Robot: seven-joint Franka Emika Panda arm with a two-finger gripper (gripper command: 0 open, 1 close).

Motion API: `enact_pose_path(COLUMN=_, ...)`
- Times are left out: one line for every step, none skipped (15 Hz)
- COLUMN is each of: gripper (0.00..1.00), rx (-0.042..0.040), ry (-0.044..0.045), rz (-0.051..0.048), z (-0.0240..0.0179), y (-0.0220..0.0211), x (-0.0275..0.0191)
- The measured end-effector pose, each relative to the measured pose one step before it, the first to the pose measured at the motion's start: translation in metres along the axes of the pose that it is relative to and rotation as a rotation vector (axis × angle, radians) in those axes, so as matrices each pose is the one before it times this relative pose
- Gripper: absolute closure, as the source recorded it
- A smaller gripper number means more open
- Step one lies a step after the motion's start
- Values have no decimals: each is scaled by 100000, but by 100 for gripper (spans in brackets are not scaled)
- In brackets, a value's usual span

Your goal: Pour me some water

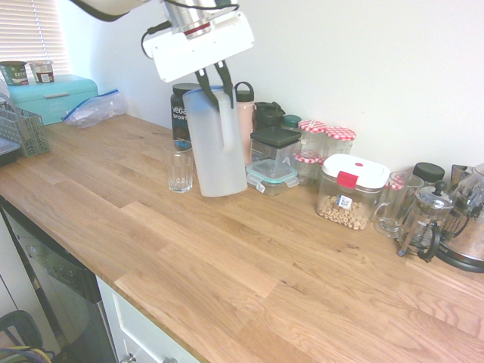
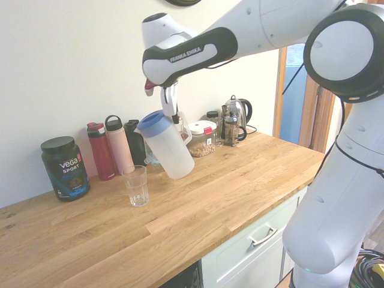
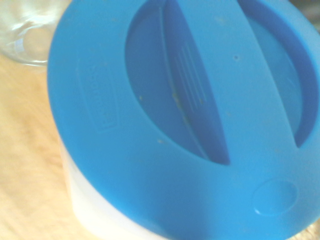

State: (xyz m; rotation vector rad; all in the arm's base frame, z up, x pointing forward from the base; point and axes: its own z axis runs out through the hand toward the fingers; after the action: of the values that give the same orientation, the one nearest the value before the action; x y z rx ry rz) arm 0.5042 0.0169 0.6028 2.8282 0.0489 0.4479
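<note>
Blue jug lid [image 3: 185,115] fills the wrist view. Gripper [image 2: 170,114] clamps the frosted jug's [image 2: 171,150] handle, tilting it above the worktop [image 2: 240,192] toward the tumbler [image 2: 136,185]; bottles [image 2: 111,147] and jars [image 1: 325,147] crowd behind. Water is not discernible.

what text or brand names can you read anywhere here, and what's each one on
"vega SPORT" on the black tub
"FRANKA EMIKA" on the robot arm
Embossed wording on the jug's blue lid: too blurred to read
Labels on the two pots atop the bread bin: too small
</note>
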Motion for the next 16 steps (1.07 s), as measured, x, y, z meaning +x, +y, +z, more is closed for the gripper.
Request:
enact_pose_path(gripper=100, rx=3371, ry=1587, rz=5691, z=-242, y=1841, x=-102)
enact_pose_path(gripper=100, rx=3240, ry=2, rz=5563, z=29, y=1308, x=-168)
enact_pose_path(gripper=100, rx=3044, ry=-900, rz=5497, z=298, y=858, x=-107)
enact_pose_path(gripper=100, rx=2839, ry=-1228, rz=5423, z=590, y=758, x=-162)
enact_pose_path(gripper=100, rx=2524, ry=-1647, rz=5485, z=860, y=906, x=-239)
enact_pose_path(gripper=100, rx=2305, ry=-782, rz=5386, z=599, y=1092, x=-119)
enact_pose_path(gripper=100, rx=2057, ry=518, rz=4837, z=240, y=1332, x=25)
enact_pose_path(gripper=100, rx=1784, ry=2097, rz=4352, z=-84, y=1332, x=-27)
enact_pose_path(gripper=100, rx=1940, ry=2637, rz=4335, z=-27, y=1385, x=-236)
enact_pose_path(gripper=100, rx=1714, ry=2906, rz=4305, z=25, y=1324, x=-424)
enact_pose_path(gripper=100, rx=1455, ry=2513, rz=4267, z=221, y=1255, x=-541)
enact_pose_path(gripper=100, rx=445, ry=1665, rz=3254, z=430, y=1282, x=-511)
enact_pose_path(gripper=100, rx=-375, ry=1237, rz=2076, z=542, y=1143, x=-415)
enact_pose_path(gripper=100, rx=-1085, ry=945, rz=1201, z=678, y=1035, x=-337)
enact_pose_path(gripper=100, rx=-1778, ry=105, rz=342, z=712, y=870, x=-334)
enact_pose_path(gripper=100, rx=-2422, ry=231, rz=-1019, z=565, y=588, x=-300)
